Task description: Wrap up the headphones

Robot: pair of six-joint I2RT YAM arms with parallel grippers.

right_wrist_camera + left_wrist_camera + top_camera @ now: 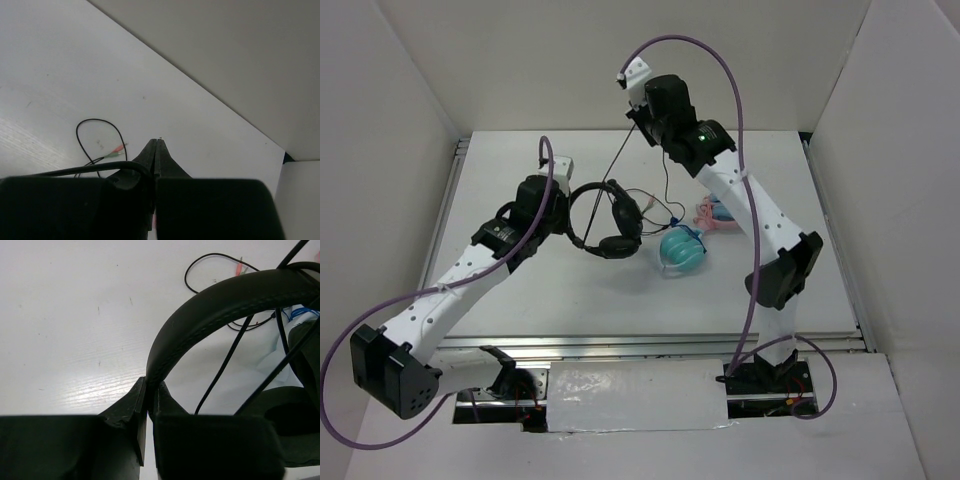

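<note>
The black headphones (pixel 616 228) hang above the table's middle, headband (pixel 582 198) to the left and both earcups to the right. My left gripper (pixel 563 213) is shut on the headband (pixel 210 305), with the jaws (pixel 150 385) pinching the middle of its curve. An earcup (pixel 287 415) shows at the right of the left wrist view. My right gripper (pixel 639 124) is raised high toward the back and shut on the thin black cable (pixel 623 155), which runs taut down to the headphones. In the right wrist view the cable (pixel 95 171) curves into the closed jaws (pixel 156 145).
A rounded teal thing lies on the table right of the black pair, with a pink-and-blue thing (pixel 713 214) behind it. A loose cable loop with pink and green plugs (pixel 117 149) lies on the white table (pixel 560 290). White walls enclose three sides.
</note>
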